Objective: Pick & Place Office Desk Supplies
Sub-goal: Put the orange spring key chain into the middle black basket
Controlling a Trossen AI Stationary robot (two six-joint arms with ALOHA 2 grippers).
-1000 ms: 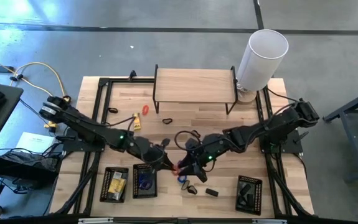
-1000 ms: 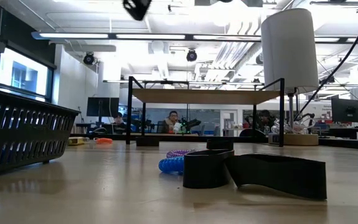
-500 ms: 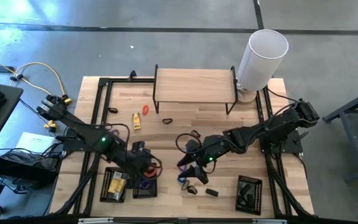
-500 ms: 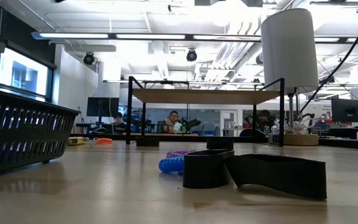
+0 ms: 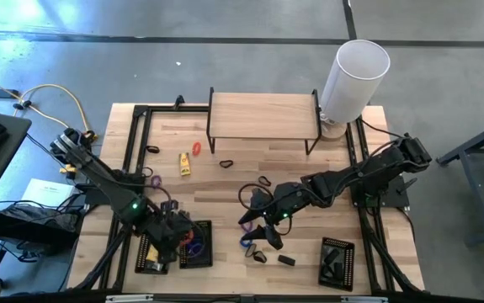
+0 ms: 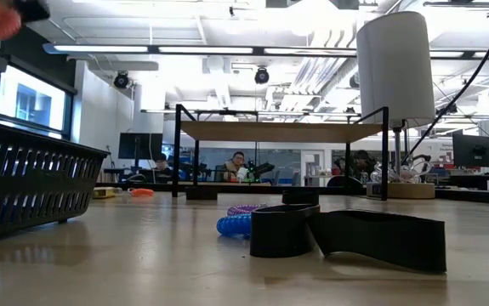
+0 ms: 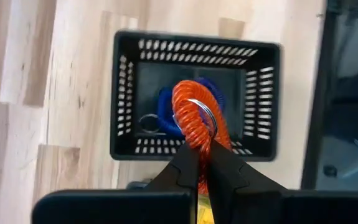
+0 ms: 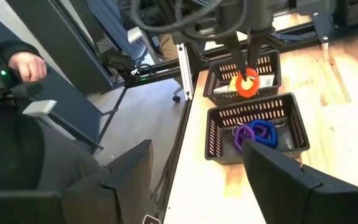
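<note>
My left gripper [image 5: 178, 238] is shut on an orange-red coil loop [image 7: 194, 115] that carries a metal key ring, above two black mesh trays at the near left. One tray [image 5: 196, 245] holds blue and purple coils [image 8: 256, 134]; the other [image 5: 153, 251] holds yellow packets. My right gripper [image 5: 255, 227] hangs open and empty over the table's middle. A blue coil [image 5: 246, 241] and black clips [image 5: 285, 260] lie near it. A yellow packet [image 5: 185, 163], an orange item [image 5: 197, 148] and black loops [image 5: 226, 163] lie farther back. My left gripper pinches the orange-red coil's rim [image 7: 202, 142] between its two fingers. The fingers [image 8: 251, 53] come from above, pointing down. The coil [image 8: 247, 84] hangs at their tips, lifted clear above the trays.
A low wooden shelf [image 5: 263, 118] on a black frame stands at the back, with a tall white cylinder [image 5: 355, 76] at its right. A third mesh tray [image 5: 336, 261] sits near right. A person's hand [image 8: 26, 65] shows beyond the table's near edge.
My left gripper has swung from the table's middle, beside the right gripper, toward the near-left trays, carrying the orange-red coil. It has tipped from nearly level to pointing steeply down and rolled. The coil now hangs over the trays.
</note>
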